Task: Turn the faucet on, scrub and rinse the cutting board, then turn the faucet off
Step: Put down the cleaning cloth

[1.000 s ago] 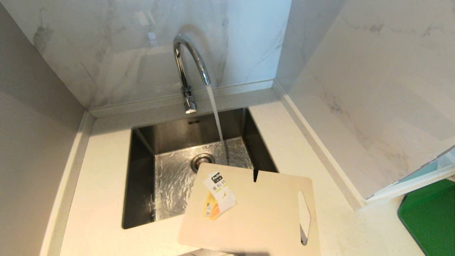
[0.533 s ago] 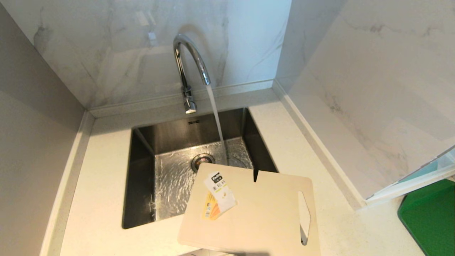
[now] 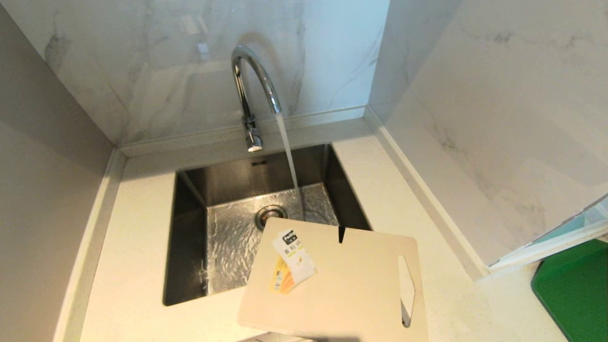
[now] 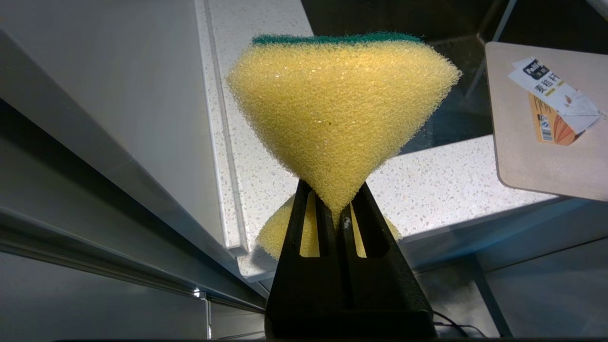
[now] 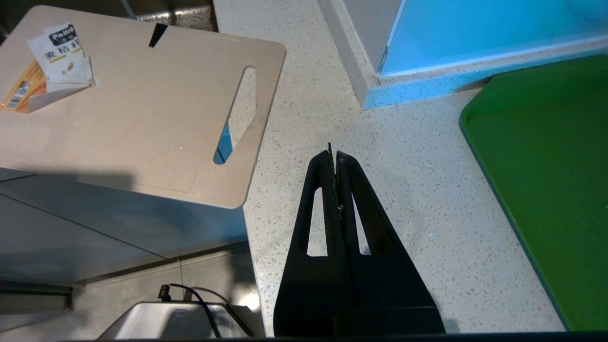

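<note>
Faucet (image 3: 251, 90): at twelve o'clock behind my sink (image 3: 190, 247), already running; its stream (image 3: 289, 156) falls at about one o'clock of the drain (image 3: 270, 216).

Cutting board (image 3: 342, 285): lies flat at the sink's five o'clock corner, one end overhanging the basin, the rest on the countertop (image 3: 133, 266). Paper label (image 3: 290, 261) at its nine o'clock side, handle hole (image 3: 406, 289) at three o'clock, edge notch toward twelve. The stream passes just beyond its far edge; the board looks dry and unscrubbed.

Left gripper (image 4: 338, 209): fingers clamped on a yellow sponge (image 4: 342, 109) with a green scouring face, pinched at its middle. It hangs high near the counter's front edge, out of the head view, the board at its two o'clock.

Right gripper (image 5: 334, 159): fingers pressed together, holding nothing, above the counter's front edge at three o'clock of the board; green mat (image 5: 546, 180) further toward three o'clock.

Step in hand, as I judge it: water on is done, scrubbing not yet begun. Next move calls for my left arm to reach over the counter and press the sponge on the board's face, and probably for my right gripper to part its fingers and steady the board or slide it under the stream.
</note>
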`<state>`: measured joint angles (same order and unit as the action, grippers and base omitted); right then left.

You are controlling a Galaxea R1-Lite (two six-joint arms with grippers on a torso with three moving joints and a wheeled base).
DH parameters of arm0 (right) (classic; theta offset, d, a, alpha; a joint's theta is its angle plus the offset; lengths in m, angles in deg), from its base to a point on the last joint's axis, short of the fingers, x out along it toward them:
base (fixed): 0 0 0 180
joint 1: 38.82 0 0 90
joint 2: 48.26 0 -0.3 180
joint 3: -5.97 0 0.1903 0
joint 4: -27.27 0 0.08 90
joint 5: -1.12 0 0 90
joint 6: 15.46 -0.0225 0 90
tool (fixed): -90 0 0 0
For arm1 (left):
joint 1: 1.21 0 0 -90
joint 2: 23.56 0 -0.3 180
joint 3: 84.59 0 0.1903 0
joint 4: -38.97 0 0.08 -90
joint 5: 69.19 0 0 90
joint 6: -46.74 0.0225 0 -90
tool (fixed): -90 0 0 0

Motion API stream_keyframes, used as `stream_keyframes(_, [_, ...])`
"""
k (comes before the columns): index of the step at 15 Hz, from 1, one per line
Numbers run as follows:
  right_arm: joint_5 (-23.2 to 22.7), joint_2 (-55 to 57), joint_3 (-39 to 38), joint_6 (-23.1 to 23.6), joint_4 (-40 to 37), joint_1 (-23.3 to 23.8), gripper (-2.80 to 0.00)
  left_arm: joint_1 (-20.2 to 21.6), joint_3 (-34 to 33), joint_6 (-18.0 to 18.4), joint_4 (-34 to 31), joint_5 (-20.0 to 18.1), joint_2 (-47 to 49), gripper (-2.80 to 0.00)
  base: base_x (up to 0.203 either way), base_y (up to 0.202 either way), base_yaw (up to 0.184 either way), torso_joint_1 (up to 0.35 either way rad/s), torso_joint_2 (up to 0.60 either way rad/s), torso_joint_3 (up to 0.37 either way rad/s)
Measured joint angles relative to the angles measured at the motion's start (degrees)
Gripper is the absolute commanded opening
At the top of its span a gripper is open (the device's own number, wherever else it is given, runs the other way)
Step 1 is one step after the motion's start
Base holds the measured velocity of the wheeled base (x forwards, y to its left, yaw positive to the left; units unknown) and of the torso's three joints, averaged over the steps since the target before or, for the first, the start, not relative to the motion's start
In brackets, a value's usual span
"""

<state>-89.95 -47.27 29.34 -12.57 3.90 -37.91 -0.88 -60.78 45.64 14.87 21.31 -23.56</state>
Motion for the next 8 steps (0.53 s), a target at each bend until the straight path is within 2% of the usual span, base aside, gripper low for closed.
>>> stream_keyframes(8, [0.05,-1.02,0.0,-1.53,0.0,-0.05,-2.8,0.0,0.0,0.0,-0.01,0.02,0.0,-2.8,0.0,0.0,0.0,0.0,0.0,0.0])
